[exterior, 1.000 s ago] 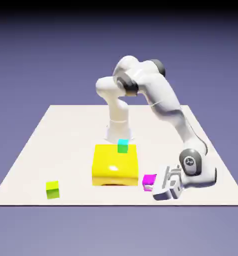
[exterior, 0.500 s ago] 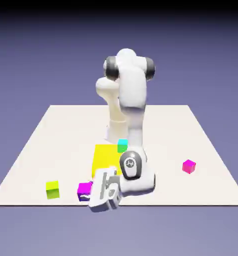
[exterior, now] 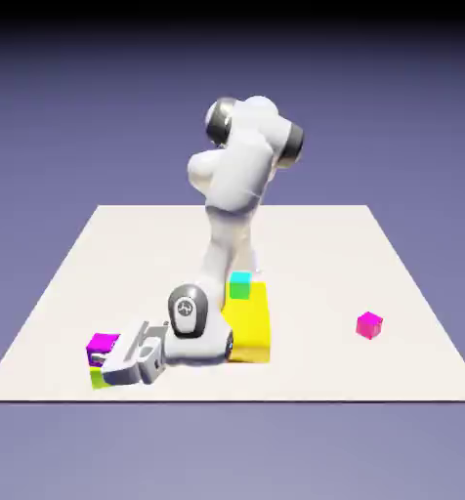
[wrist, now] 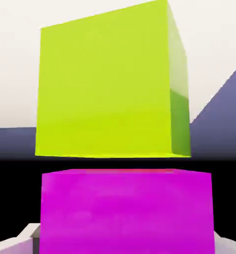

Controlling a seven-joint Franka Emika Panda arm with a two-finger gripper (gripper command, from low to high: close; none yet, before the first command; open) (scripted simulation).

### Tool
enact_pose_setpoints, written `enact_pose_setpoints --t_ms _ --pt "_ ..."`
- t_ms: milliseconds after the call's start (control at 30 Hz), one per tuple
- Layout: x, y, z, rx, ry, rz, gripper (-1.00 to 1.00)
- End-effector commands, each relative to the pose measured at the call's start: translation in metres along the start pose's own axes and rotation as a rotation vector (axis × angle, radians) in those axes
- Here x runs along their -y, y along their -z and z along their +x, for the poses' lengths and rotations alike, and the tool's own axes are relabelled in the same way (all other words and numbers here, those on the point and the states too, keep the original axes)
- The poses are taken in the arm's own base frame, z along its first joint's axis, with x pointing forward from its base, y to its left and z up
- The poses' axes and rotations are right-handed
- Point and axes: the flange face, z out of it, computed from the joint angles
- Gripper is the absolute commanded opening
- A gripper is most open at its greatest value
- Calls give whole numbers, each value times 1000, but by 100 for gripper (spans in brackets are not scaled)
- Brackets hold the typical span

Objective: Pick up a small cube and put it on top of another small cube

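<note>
The small purple-magenta cube (exterior: 103, 343) is held just above the lime cube (exterior: 97, 379) near the table's front edge, at the exterior view's left. My gripper (exterior: 109, 361) lies low at the two cubes, reaching in from the exterior view's right. In the hand view the purple cube (wrist: 125, 213) fills the space between my grey fingertips (wrist: 11, 245), which stand out at the bottom corners. The lime cube (wrist: 110, 84) looms large just past it, its face lined up with the purple one. My gripper (wrist: 122, 245) looks closed on the purple cube.
The big yellow block (exterior: 251, 322) stands behind my wrist, with a teal cube (exterior: 240, 285) on its top. A hot-pink cube (exterior: 369, 325) lies alone at the exterior view's right. The table's front edge (exterior: 227, 398) runs close below the purple and lime cubes.
The arm swung from the exterior view's right to its left, carrying the purple cube past the yellow block to just above the lime cube. The jaws still grip the purple cube.
</note>
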Motion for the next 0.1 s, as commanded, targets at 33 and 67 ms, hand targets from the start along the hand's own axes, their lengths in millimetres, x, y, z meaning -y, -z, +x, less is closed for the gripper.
enact_pose_setpoints --t_ms 33,67 --pt "-12 45 -12 0 -1 0 100" --pt "-14 53 -14 0 0 0 100"
